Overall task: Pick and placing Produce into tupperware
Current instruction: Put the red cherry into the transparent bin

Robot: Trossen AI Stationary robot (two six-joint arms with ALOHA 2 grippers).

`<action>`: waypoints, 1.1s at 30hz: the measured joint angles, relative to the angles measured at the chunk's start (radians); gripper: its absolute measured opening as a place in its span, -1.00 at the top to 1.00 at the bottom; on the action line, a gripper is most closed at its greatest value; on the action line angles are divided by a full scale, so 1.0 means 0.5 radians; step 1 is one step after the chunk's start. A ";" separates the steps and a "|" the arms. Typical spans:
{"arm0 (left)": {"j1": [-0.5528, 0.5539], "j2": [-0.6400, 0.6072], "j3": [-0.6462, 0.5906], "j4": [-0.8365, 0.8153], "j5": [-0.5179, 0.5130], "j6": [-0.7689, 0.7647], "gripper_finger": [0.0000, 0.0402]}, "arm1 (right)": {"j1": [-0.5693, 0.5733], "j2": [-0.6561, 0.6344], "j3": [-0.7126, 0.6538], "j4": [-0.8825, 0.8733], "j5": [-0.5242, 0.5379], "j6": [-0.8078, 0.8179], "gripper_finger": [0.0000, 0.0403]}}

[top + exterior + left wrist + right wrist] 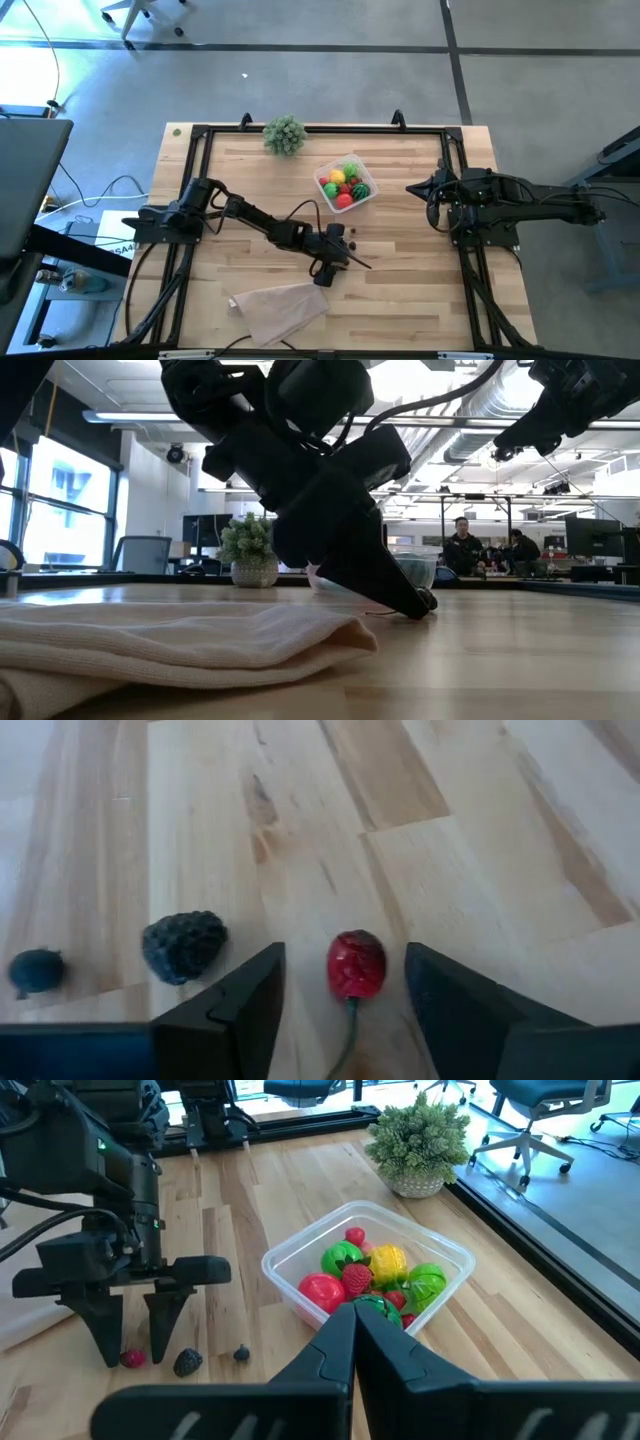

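The left gripper (345, 1005) stands at table level near the lower middle of the high view, its two dark fingers (240, 1010) spread moderately wide with a small red cherry (356, 963) between them, touching neither as far as the left wrist view shows. The step in hand looks like the grasp of this piece. To do it well, I judge the fingers should keep the fruit's round body centred, close slowly so the smooth shape does not squirt out sideways, and catch the body, not the thin green stem trailing toward the wrist. The tips seem to sit on or just above the wood, so little further descent is likely needed.

In that same view a blackberry (184, 945), dark and knobbly, lies just beside the cherry at lower left, and a blueberry (36, 970), small, round and dull blue, sits farther out at the left edge. Both are close enough that a sloppy closing could nudge them.

The tupperware (367, 200) sits right of centre in the upper half of the high view: a clear, thin-walled box with rounded corners, already holding glossy red, yellow and green produce (368, 1275). The table (420, 290) is pale butcher-block wood, smooth and level. A soft, rumpled beige cloth (282, 306) lies at lower centre, and a bushy pale-green plant ball (284, 134) stands at the upper edge.

The right gripper (354, 1330) waits at the right side of the table, fingers pressed together and empty
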 joint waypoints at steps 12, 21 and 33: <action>-0.002 -0.002 0.000 0.004 0.141 0.018 0.41 | 0.000 0.000 0.000 0.000 0.000 0.000 1.00; -0.002 -0.002 0.000 0.005 0.145 0.021 0.48 | 0.000 0.000 0.000 0.000 0.000 0.000 1.00; 0.000 -0.003 0.000 0.002 0.139 0.006 0.59 | 0.000 0.000 0.000 0.000 0.000 0.000 1.00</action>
